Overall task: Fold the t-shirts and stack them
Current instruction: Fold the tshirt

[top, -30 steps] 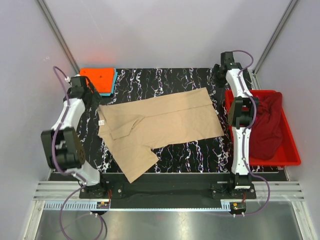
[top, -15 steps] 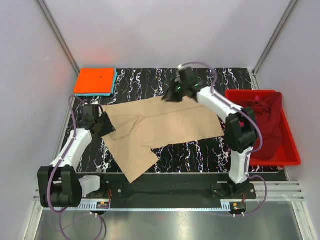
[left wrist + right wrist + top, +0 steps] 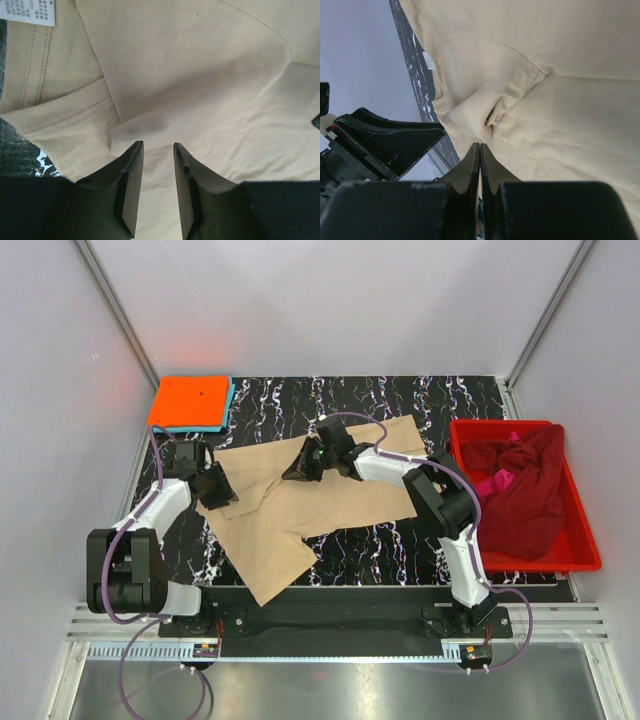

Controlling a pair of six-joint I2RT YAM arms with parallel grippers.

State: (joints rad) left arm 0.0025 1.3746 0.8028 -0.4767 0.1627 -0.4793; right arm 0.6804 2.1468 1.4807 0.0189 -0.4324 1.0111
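Observation:
A large tan t-shirt [image 3: 340,490] lies spread across the black marbled table, its collar and white label [image 3: 31,11] at the left. My left gripper [image 3: 218,492] rests on the shirt's left edge beside the collar. In the left wrist view its jaws [image 3: 157,150] stand a narrow gap apart, with flat tan cloth [image 3: 200,75] showing between them. My right gripper [image 3: 298,470] moves just above the shirt's middle; its fingertips [image 3: 480,145] are pressed together where the cloth [image 3: 570,100] puckers. An orange t-shirt [image 3: 188,400] lies folded on a light blue one [image 3: 229,405] at the back left.
A red bin [image 3: 585,540] stands at the right edge, holding a maroon t-shirt [image 3: 530,500] and a pink one [image 3: 495,483]. The right arm stretches leftward over the tan shirt's upper half. Grey walls close in on both sides.
Both arms swung from the table's sides over the tan shirt. The right gripper travelled left to the shirt's middle and shut. The left jaws narrowed beside the collar.

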